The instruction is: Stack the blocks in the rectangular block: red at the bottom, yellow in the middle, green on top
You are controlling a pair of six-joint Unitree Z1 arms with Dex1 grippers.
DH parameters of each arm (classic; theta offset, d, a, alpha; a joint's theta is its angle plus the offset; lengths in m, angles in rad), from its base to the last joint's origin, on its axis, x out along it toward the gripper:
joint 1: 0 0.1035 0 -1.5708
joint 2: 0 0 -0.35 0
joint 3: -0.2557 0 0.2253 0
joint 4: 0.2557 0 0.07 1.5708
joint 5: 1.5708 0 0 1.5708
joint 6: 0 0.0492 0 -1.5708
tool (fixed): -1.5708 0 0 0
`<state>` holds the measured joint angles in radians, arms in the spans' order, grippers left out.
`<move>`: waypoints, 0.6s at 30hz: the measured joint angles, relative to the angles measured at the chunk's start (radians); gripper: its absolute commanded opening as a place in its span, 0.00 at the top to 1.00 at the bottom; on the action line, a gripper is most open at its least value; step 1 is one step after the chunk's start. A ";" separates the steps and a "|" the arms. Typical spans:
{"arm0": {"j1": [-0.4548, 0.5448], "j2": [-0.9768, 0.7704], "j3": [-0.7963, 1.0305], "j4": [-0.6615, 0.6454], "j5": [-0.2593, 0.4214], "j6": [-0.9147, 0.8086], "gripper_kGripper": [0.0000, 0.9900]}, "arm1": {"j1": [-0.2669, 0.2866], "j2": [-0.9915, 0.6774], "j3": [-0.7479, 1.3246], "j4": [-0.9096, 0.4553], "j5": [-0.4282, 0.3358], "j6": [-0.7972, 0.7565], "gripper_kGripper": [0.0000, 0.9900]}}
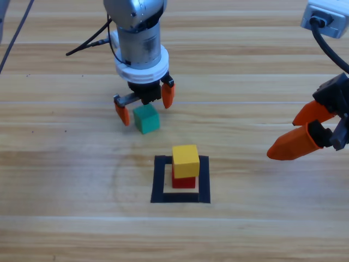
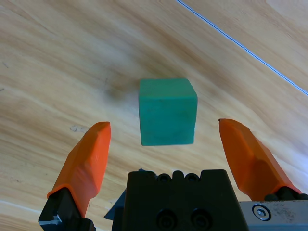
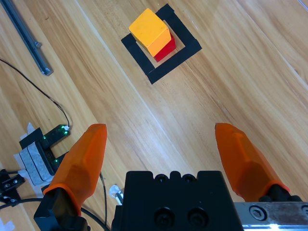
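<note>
Green cube (image 1: 146, 119) was straddled, untouched, by wide-spread left gripper (image 1: 145, 104). Yellow cube (image 1: 185, 160) was stacked on red cube (image 1: 184, 181) inside rectangular block (image 1: 161, 180). Right gripper (image 1: 300, 131) was parked agape, nothing held.

Bright even light, soft shadows, slight glare on table (image 1: 65, 164), sharp.

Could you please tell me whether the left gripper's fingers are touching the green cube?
Apart. In the left wrist view, bare wood shows between the green cube and each open orange finger of the left gripper.
</note>
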<state>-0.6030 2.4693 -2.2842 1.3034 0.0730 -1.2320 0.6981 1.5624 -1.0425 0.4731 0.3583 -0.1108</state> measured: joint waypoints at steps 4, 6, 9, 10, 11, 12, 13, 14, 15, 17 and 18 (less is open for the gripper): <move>0.014 0.019 -0.004 0.000 -0.004 0.000 0.03 | 0.000 0.000 0.000 0.000 0.000 0.000 0.00; 0.022 0.026 -0.004 0.000 -0.006 0.000 0.03 | 0.000 0.000 0.000 0.000 0.000 0.000 0.00; 0.027 0.036 -0.007 0.000 -0.008 0.000 0.03 | 0.000 0.000 0.000 0.000 0.001 0.000 0.00; 0.029 0.040 -0.007 0.000 -0.010 0.000 0.03 | 0.000 0.000 0.000 0.000 0.001 0.000 0.00; 0.029 0.043 -0.007 0.000 -0.011 0.000 0.03 | 0.000 0.000 0.000 0.000 0.001 0.000 0.00; 0.030 0.044 -0.007 0.000 -0.012 0.000 0.03 | 0.000 0.000 0.000 0.000 0.001 0.000 0.00; 0.030 0.046 -0.007 0.000 -0.013 0.000 0.03 | 0.000 0.000 0.000 0.000 0.001 0.000 0.00; 0.030 0.047 -0.008 0.000 -0.013 0.000 0.03 | 0.000 0.000 0.000 0.000 0.001 0.000 0.00; 0.030 0.049 -0.009 0.000 -0.014 0.000 0.04 | 0.000 0.000 0.000 0.000 0.001 0.000 0.00; 0.030 0.055 -0.012 0.000 -0.015 0.000 0.06 | 0.000 0.000 0.000 0.000 0.001 0.000 0.00; 0.030 0.058 -0.013 0.000 -0.015 0.000 0.06 | 0.000 0.000 0.000 0.000 0.001 0.000 0.00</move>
<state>-0.5732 2.5271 -2.2971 1.3034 0.0580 -1.2324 0.6981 1.5624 -1.0423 0.4731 0.3592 -0.1108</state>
